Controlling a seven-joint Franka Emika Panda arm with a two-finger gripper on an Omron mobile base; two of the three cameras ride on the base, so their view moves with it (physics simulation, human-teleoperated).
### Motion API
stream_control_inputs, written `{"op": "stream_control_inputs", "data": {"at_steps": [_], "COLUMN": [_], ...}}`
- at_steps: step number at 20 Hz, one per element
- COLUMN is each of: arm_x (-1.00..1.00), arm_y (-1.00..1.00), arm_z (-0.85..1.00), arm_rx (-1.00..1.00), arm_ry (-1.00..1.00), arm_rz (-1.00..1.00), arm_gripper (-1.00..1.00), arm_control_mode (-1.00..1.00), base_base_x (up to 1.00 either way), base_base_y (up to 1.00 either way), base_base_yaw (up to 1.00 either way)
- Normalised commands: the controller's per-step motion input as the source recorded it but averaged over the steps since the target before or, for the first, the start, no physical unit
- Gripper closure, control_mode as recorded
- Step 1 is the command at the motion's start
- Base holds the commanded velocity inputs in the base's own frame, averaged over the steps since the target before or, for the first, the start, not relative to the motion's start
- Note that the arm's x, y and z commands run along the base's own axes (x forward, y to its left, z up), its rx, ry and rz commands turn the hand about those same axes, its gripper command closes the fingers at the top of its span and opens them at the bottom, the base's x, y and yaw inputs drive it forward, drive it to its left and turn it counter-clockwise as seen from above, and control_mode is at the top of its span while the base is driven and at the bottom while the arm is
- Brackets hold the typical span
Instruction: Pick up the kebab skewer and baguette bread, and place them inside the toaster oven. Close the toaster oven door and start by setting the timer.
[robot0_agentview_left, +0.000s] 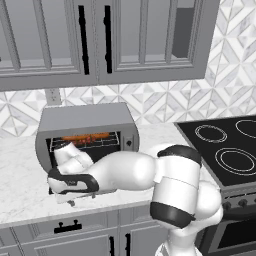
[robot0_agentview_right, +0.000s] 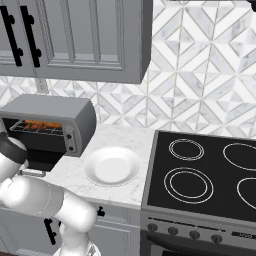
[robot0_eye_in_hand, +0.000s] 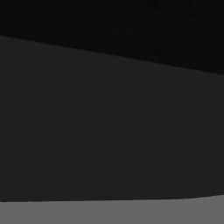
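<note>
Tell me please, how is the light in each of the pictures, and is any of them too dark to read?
Left base view: even, soft light, faint shadows; the food on the rack in the toaster oven looks bright orange but blurry. Right base view: equally bright; the white plate shows a soft shaded hollow. Hand view: almost black, three flat tones, nothing recognisable.
</note>
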Motion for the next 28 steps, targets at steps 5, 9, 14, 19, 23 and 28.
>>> {"op": "stream_control_inputs", "data": {"at_steps": [5,9,14,19,23,28], "arm_x": [-0.29,-0.05,0.0,0.0,0.43,0.4], "arm_y": [-0.12,-0.16,-0.12,-0.11,-0.14,-0.25], "arm_z": [-0.12,-0.13,-0.32,-0.36,-0.1,0.0], "arm_rx": [0.05,0.07,0.07,0.1,0.07,0.02], "arm_ry": [-0.12,-0.06,-0.03,-0.02,-0.07,-0.15], "arm_rz": [0.01,0.0,0.0,0.0,0.0,0.01], "arm_gripper": [-1.0,-1.0,-1.0,-1.0,-1.0,-1.0], "arm_control_mode": [-1.0,-1.0,-1.0,-1.0,-1.0,-1.0], "base_base_x": [0.0,0.0,0.0,0.0,0.0,0.0], "base_base_y": [0.0,0.0,0.0,0.0,0.0,0.0], "base_base_yaw": [0.0,0.0,0.0,0.0,0.0,0.0]}}
